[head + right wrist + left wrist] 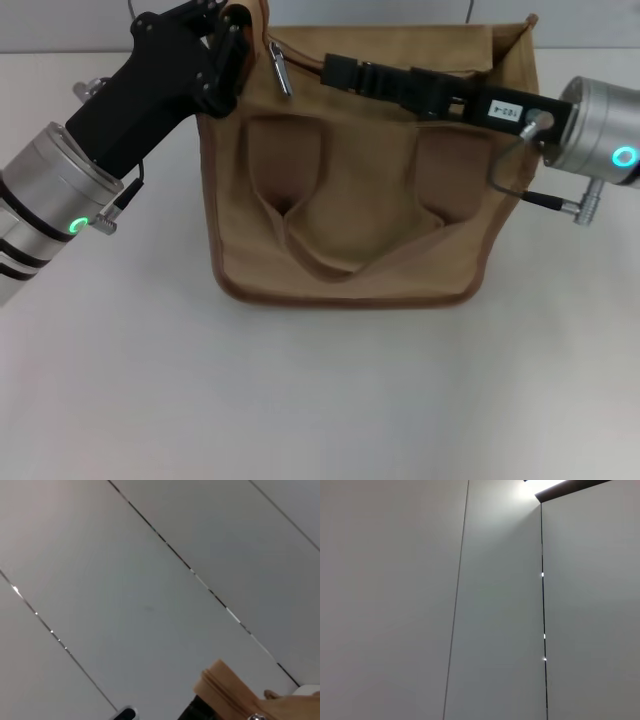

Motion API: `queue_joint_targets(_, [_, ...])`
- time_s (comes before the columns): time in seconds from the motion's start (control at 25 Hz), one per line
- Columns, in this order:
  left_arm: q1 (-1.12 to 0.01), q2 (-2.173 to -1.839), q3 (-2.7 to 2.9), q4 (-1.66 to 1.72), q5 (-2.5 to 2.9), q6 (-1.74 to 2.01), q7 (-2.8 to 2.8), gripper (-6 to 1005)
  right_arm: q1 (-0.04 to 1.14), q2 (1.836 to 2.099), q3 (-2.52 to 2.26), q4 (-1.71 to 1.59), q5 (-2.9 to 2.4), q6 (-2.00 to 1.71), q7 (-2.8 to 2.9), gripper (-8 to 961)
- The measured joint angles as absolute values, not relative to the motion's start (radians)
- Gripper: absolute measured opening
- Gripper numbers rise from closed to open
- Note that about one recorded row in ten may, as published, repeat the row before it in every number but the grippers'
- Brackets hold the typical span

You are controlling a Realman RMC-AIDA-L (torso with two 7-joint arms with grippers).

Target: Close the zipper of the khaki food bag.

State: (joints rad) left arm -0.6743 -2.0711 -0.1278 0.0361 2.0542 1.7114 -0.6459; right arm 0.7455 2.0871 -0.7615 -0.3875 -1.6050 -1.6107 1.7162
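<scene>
Presently: boxy tan canvas food bag (345,215) upright on white table (320,400) | left hand (222,55) pinching its top corner | right hand (340,70) over khaki-taped zipper (283,62), grip unclear | silver slider (281,70) near left end; closure apparently pending.

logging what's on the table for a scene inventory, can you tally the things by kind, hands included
Tan canvas food bag with brown piping: 1
Brown front patches on the bag: 2
Drooping tan handle strap: 1
Silver metal zipper pull tab: 1
Black robot hands: 2, the left hand at the bag's top left corner, the right hand reaching along its top
Total: 7
</scene>
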Motion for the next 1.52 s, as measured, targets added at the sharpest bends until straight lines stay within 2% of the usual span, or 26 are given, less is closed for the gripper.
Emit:
queue_joint_targets(0.24, [-0.682, -2.072, -0.126, 0.032, 2.054, 1.706, -0.647, 21, 0.785, 2.089, -0.803, -0.344, -1.604, -1.546, 1.705, 398])
queue_joint_targets(0.44, [-0.685, -2.074, -0.126, 0.026, 2.054, 1.707, -0.643, 22, 0.771, 2.090, -0.804, -0.333, -1.584, -1.527, 1.668, 465])
queue_joint_targets(1.52, [-0.689, -2.076, -0.112, 0.012, 2.056, 1.715, -0.640, 25, 0.792, 2.090, -0.898, -0.314, -1.476, -1.486, 1.642, 456])
